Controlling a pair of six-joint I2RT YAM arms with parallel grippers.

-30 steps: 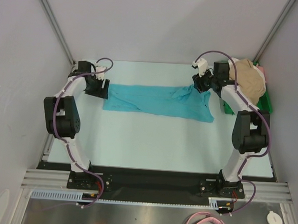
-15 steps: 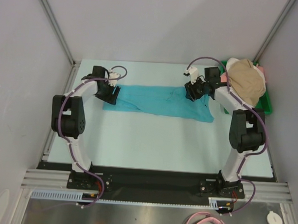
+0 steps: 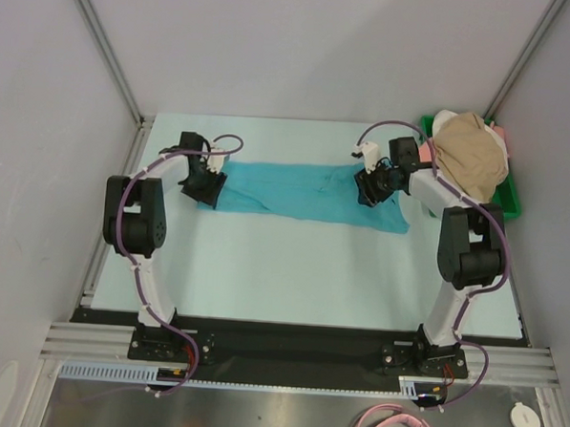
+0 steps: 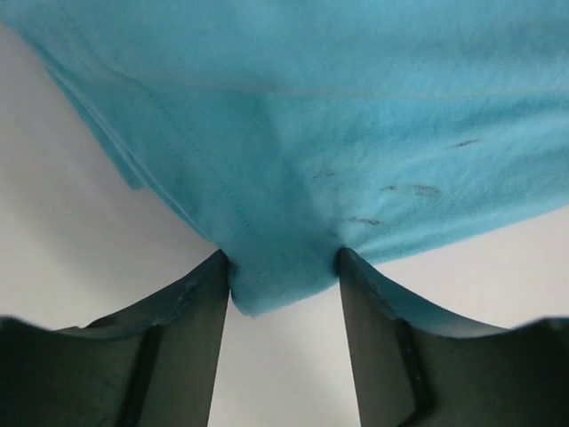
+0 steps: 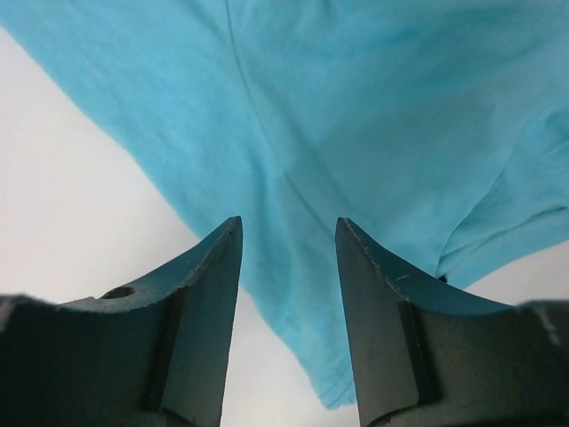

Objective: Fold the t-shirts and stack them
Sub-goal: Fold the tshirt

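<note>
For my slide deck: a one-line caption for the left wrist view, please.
Left end effector straddling a corner of the teal t-shirt on the white table.

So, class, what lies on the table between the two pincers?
The teal t-shirt, spread flat, spans the stretch from the left pincer to the right pincer. The top external view shows it.

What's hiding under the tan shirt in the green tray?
A bit of pink shirt and some white cloth peek out from under the tan shirt in the green tray. The rest of the pile is covered.
</note>
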